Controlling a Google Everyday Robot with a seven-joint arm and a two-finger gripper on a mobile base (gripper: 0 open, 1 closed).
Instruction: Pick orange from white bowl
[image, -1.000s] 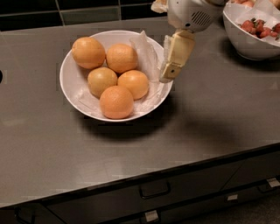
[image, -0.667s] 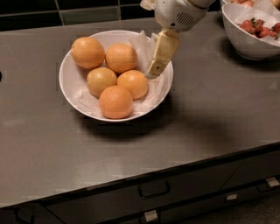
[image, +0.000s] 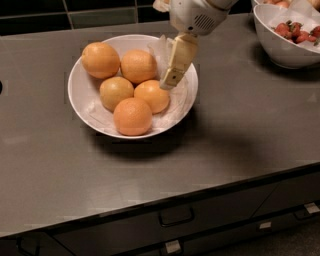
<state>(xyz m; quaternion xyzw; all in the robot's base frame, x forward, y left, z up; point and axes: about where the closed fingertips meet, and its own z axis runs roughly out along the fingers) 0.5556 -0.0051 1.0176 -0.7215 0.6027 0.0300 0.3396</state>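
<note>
The wide white bowl (image: 76, 102) with a crumpled white paper liner stands on the grey counter, left of centre. It holds several oranges: one at the back left (image: 100, 59), one at the back (image: 138, 65), one in the middle left, one in the middle right (image: 152, 96) and one at the front (image: 132, 116). My gripper (image: 169, 82) hangs from the white arm at the top. It hovers above the bowl's right half, its tip just above and right of the middle-right orange, beside the back orange. It holds nothing that I can see.
A deeper white bowl (image: 280, 47) with red fruit stands at the back right corner. The counter's front edge runs across the lower part of the view, with dark drawers (image: 176, 217) below it. A dark tiled wall lies behind.
My gripper has moved left, from over the bowl's right rim to over the bowl's right half, still above the oranges. The oranges and bowl have not moved.
</note>
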